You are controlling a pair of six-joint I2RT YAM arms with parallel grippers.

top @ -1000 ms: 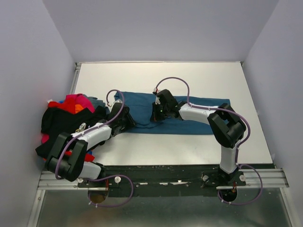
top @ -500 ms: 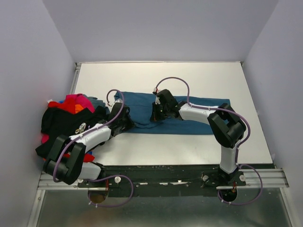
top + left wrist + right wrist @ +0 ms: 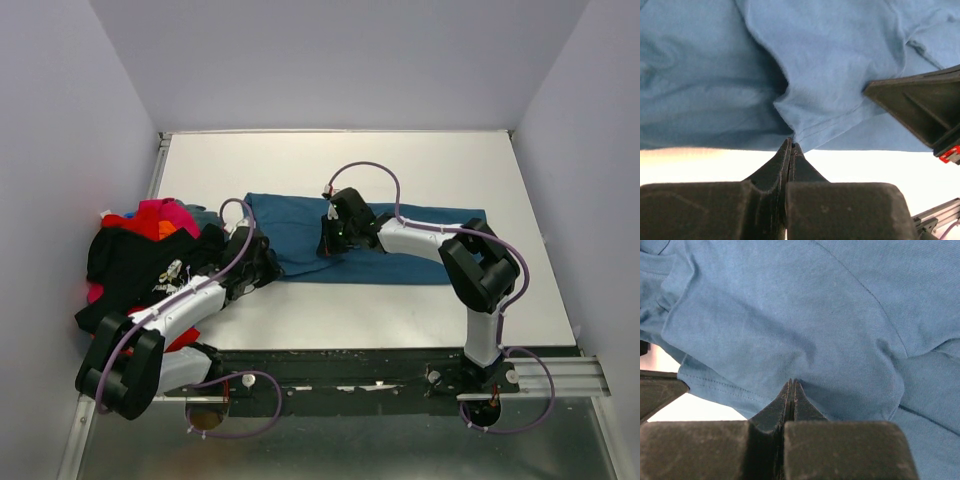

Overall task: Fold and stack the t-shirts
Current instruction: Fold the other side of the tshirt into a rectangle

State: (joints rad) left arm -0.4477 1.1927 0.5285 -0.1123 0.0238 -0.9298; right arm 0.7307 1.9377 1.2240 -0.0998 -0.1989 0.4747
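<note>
At 6 o'clock the left hand (image 3: 791, 146), its two matte black fingers (image 3: 765, 175) pressed flat together, pinches the stitched hem of a soft teal-blue cloth t-shirt (image 3: 840, 65), which fills the picture from 9 o'clock over 12 to 3 o'clock. From the pinched spot a raised pucker of cloth runs up toward 12 o'clock with a shadowed hollow on its 9 o'clock side, and below the hem a strip of bare white surface (image 3: 700, 162) shows at 8 and 4 o'clock. At 3 o'clock a black wedge-shaped hard part (image 3: 920, 102) with a small red tab (image 3: 951, 154) lies over the cloth, its point toward the centre.
</note>
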